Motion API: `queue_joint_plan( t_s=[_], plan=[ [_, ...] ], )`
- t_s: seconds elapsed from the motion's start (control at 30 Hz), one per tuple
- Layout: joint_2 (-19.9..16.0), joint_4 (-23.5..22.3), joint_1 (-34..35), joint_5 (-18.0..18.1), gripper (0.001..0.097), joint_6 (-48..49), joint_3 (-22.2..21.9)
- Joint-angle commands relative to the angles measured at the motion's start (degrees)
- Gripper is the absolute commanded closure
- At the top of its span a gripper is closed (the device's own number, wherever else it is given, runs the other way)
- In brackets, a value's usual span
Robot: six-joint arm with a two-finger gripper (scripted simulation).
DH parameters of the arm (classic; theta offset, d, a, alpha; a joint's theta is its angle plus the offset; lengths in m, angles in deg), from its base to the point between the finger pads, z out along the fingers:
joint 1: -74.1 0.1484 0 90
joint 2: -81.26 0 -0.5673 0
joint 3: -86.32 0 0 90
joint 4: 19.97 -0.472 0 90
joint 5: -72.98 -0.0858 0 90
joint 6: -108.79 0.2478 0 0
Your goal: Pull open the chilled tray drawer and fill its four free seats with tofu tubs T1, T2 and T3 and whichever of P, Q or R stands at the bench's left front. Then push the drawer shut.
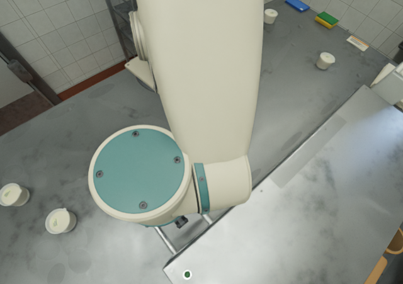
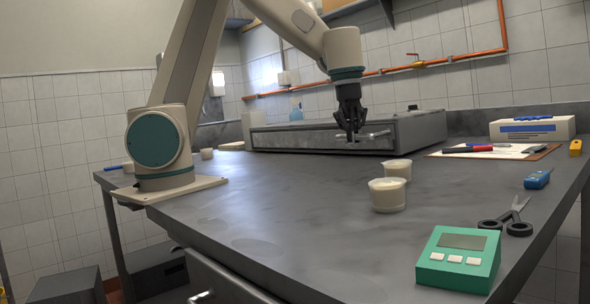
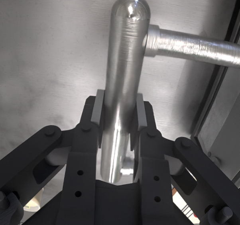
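Observation:
My gripper [image 3: 118, 110] [image 2: 350, 134] hangs straight down at the front of the chilled tray drawer [image 2: 323, 137], which sits flush in its low steel cabinet [image 2: 347, 133]. The drawer's steel bar handle [image 3: 122, 81] [image 2: 363, 135] is clamped between my closed fingers. Two tofu tubs [image 2: 387, 194] [image 2: 397, 169] stand close together on the bench in front of the cabinet. Two more tubs [image 1: 325, 60] [image 1: 270, 16] stand apart further along the bench. The arm hides the gripper from the side camera above.
Behind the cabinet runs a tiled wall with an orange pipe [image 2: 455, 56] and a shelf. A clipboard with pens [image 2: 492, 150], a blue thermometer [image 2: 536, 179], scissors [image 2: 507, 222] and a green timer [image 2: 458, 259] lie right of the tubs. The arm's base [image 2: 161, 152] stands at the bench's left.

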Motion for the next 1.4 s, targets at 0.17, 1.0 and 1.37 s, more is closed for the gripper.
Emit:
queue_joint_plan(
  t_s=[0.17, 1.0, 1.37],
  plan=[
    [0.34, 0.0, -0.28, -0.08, 0.0901, -0.26, -0.55],
    [1.56, 0.0, -1.26, -0.91, 0.0901, -1.24, -2.61],
    [2.08, 0.0, -1.7, -1.25, 0.0901, -1.68, -3.47]
  ],
)
